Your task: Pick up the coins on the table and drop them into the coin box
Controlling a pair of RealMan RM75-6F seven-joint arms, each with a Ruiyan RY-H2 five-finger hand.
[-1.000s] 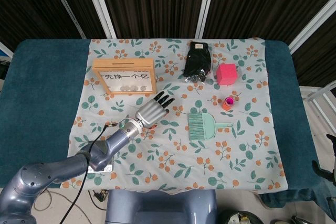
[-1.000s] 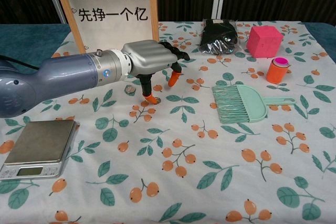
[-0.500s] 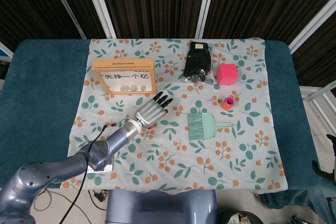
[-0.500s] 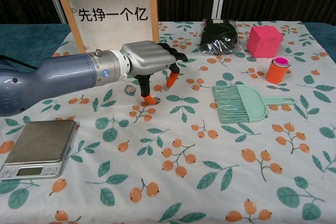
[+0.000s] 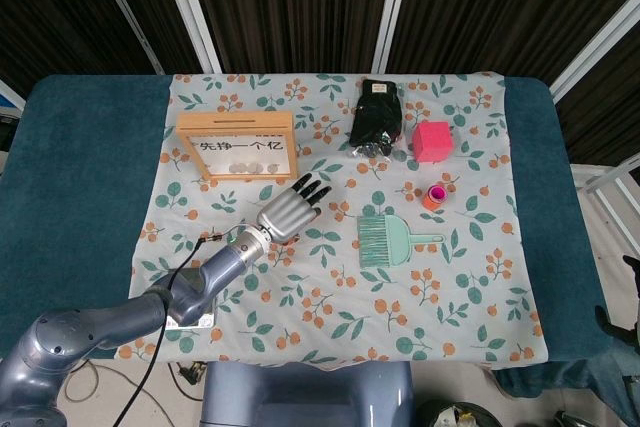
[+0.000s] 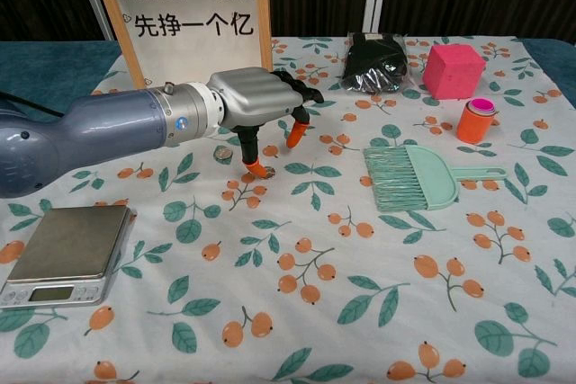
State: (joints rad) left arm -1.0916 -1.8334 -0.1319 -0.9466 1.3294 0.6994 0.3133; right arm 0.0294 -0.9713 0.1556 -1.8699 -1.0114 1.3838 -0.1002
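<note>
Table point(image 5: 80, 167) covered in dark teal fabric; floral cloth point(image 5: 330, 297) spread over middle. Laid directly on cloth: wooden coin box point(image 5: 238, 147) at rear left, standing upright; black pouch point(image 5: 377, 117) at rear centre; pink cube point(image 5: 432, 140) just beside pouch; orange-pink cylinder point(image 5: 434, 196) nearer front of cube; mint dustpan brush point(image 5: 385, 241) at centre right; digital scale point(image 6: 67, 254) at front left; coin point(image 6: 221, 155) noted near coin box.
</note>
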